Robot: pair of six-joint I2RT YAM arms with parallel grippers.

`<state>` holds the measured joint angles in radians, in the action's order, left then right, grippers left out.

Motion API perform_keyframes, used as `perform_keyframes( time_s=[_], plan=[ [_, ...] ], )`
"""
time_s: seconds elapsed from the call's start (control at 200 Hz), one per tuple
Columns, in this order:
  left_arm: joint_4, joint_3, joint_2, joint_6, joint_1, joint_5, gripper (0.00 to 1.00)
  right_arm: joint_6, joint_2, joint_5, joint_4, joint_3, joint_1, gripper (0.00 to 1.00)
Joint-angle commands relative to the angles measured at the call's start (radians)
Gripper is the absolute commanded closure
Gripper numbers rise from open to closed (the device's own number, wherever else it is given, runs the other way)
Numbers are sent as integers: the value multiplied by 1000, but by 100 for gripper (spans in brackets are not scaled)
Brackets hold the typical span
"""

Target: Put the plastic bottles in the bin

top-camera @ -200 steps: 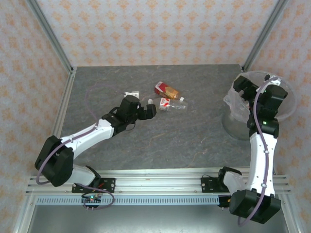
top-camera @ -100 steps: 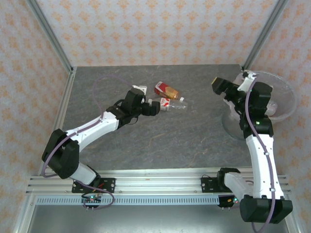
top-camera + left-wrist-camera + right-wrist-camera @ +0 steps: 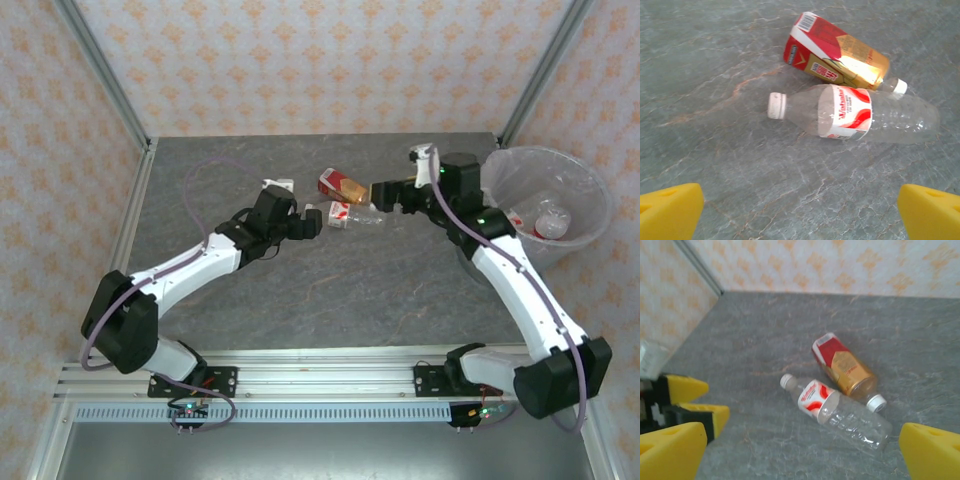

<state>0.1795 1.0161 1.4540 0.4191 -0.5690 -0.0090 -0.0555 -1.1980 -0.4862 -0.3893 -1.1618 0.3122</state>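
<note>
Two plastic bottles lie side by side mid-table: a clear one with a red-and-white label [image 3: 358, 213] [image 3: 852, 117] [image 3: 840, 412] and one with a red and copper label [image 3: 343, 185] [image 3: 837, 55] [image 3: 845, 369]. My left gripper [image 3: 308, 224] [image 3: 800, 215] is open just left of the clear bottle's white cap, nothing between its fingers. My right gripper [image 3: 386, 192] [image 3: 800, 452] is open just right of the two bottles, holding nothing. The bin [image 3: 592, 190] stands at the far right with bottles [image 3: 545, 220] inside its clear liner.
The left gripper's yellow fingers [image 3: 690, 400] show at the left in the right wrist view, facing the bottles. Metal frame posts [image 3: 100, 70] stand at the back corners against the patterned walls. A rail [image 3: 320, 385] runs along the near edge.
My right arm has swung left from above the bin to the two bottles, jaws still open. My left gripper has crept a little toward the clear bottle.
</note>
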Motion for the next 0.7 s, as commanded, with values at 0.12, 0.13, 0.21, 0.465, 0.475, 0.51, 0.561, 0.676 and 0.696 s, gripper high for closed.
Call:
perform_keyframes(
  time_s=[0.12, 0.13, 0.21, 0.465, 0.475, 0.51, 0.561, 0.676, 0.696],
  plan=[
    [25, -68, -104, 96, 21, -131, 0, -90, -126, 16, -48, -52, 21, 1],
    [25, -71, -107, 98, 22, -134, 0, -91, -132, 16, -50, -53, 22, 1],
    [23, -91, -129, 110, 31, -153, 0, -101, -180, 5, -63, -62, 28, 1],
    [46, -123, -157, 164, 53, -178, 0, -130, -226, -89, 59, 31, 41, 1],
    [46, -124, -157, 165, 53, -178, 0, -131, -228, -92, 62, 35, 41, 1],
    [47, -126, -159, 166, 54, -178, 0, -145, -233, -100, 74, 45, 41, 1],
    [50, -129, -161, 168, 54, -175, 0, -164, -250, -86, 88, 55, 41, 1],
    [60, -120, -149, 170, 60, -136, 0, -175, -304, 33, 110, 58, 45, 1],
    [72, -111, -141, 179, 61, -133, 0, -176, -317, 57, 106, 54, 45, 1]
  ],
)
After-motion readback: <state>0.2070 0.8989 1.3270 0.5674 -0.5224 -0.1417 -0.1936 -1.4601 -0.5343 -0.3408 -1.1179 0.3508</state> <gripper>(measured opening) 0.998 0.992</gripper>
